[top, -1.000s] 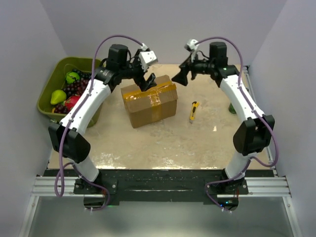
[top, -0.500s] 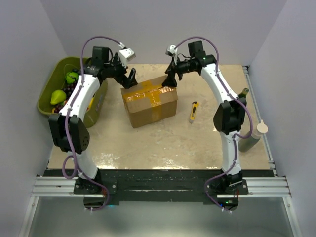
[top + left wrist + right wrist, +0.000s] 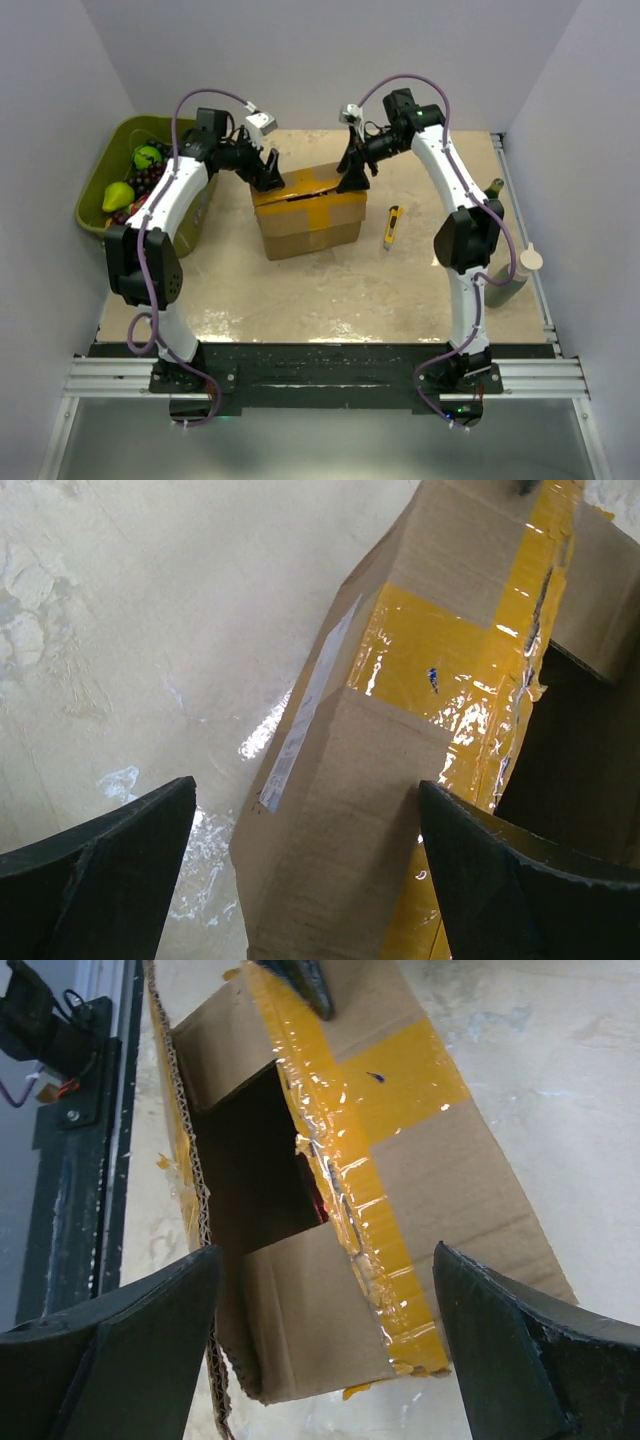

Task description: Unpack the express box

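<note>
left tool [image 3: 269,178]: jaws spread wide, grips nothing | right tool [image 3: 352,179]: jaws spread wide, grips nothing | express box [image 3: 305,212]: on surface [image 3: 330,285], just under and between both tools, taped top flaps parted, dark gap showing

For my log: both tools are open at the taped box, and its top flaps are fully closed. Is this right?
No. The express box is partly open on top: the right wrist view shows a dark gap beside the tape. The rest holds.
</note>
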Action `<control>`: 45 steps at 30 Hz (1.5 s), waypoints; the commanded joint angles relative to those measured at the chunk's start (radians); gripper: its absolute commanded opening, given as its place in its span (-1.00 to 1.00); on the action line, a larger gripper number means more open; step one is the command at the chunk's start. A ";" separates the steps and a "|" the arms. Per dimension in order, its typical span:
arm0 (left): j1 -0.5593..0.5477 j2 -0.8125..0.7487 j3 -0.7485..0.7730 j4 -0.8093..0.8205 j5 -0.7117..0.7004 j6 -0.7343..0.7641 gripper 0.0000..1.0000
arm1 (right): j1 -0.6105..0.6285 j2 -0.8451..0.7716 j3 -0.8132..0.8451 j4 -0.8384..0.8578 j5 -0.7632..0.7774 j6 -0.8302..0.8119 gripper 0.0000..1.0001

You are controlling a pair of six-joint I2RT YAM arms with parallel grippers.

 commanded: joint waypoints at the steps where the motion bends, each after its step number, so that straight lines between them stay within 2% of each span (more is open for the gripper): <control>1: 0.001 0.030 -0.007 0.050 -0.039 -0.040 0.90 | 0.009 -0.066 -0.017 -0.207 -0.048 -0.057 0.77; 5: 0.001 0.056 -0.009 0.078 -0.067 -0.072 0.87 | 0.034 -0.152 -0.135 -0.207 0.006 -0.123 0.71; 11: 0.001 0.111 0.007 0.107 -0.065 -0.126 0.79 | 0.078 -0.293 -0.189 -0.198 0.075 -0.234 0.69; 15: 0.001 0.134 0.010 0.119 -0.056 -0.152 0.76 | 0.115 -0.319 -0.203 -0.207 0.122 -0.214 0.72; 18: 0.001 0.145 0.011 0.125 -0.039 -0.162 0.76 | 0.124 -0.341 -0.272 -0.207 0.116 -0.190 0.72; 21: 0.001 0.143 0.008 0.140 -0.030 -0.167 0.75 | 0.127 -0.342 -0.284 -0.211 0.104 -0.173 0.62; 22: 0.001 0.140 -0.001 0.143 -0.027 -0.165 0.74 | 0.127 -0.342 -0.251 -0.192 0.107 -0.144 0.62; 23: 0.001 0.136 -0.003 0.150 -0.027 -0.172 0.74 | 0.126 -0.342 -0.229 -0.096 0.111 -0.034 0.64; 25: 0.001 0.119 -0.018 0.154 -0.015 -0.178 0.74 | 0.118 -0.330 -0.147 -0.051 0.134 0.002 0.68; 28: 0.001 0.087 -0.058 0.182 0.004 -0.191 0.74 | 0.121 -0.335 -0.146 0.092 0.206 0.068 0.84; 29: 0.001 0.080 -0.064 0.189 0.007 -0.210 0.73 | 0.123 -0.338 -0.160 0.202 0.226 0.140 0.88; 31: 0.001 0.059 -0.091 0.197 0.031 -0.224 0.72 | 0.124 -0.309 -0.151 0.250 0.243 0.177 0.95; 34: 0.001 0.034 -0.151 0.239 0.031 -0.233 0.72 | 0.141 -0.193 -0.029 0.088 0.228 0.090 0.95; 35: 0.001 0.031 -0.161 0.251 0.028 -0.236 0.72 | 0.146 -0.165 -0.007 -0.034 0.225 0.032 0.95; 37: 0.001 0.025 -0.176 0.262 -0.004 -0.248 0.71 | 0.164 -0.106 0.056 -0.165 0.217 -0.026 0.88; 39: 0.001 0.005 -0.185 0.272 -0.010 -0.251 0.72 | 0.181 -0.112 0.015 -0.210 0.205 0.001 0.84; 42: 0.001 0.007 -0.193 0.257 -0.015 -0.231 0.72 | 0.230 -0.212 -0.123 -0.208 0.225 -0.080 0.84; 45: 0.001 0.016 -0.193 0.260 -0.024 -0.238 0.71 | 0.302 -0.294 -0.197 -0.207 0.304 -0.108 0.67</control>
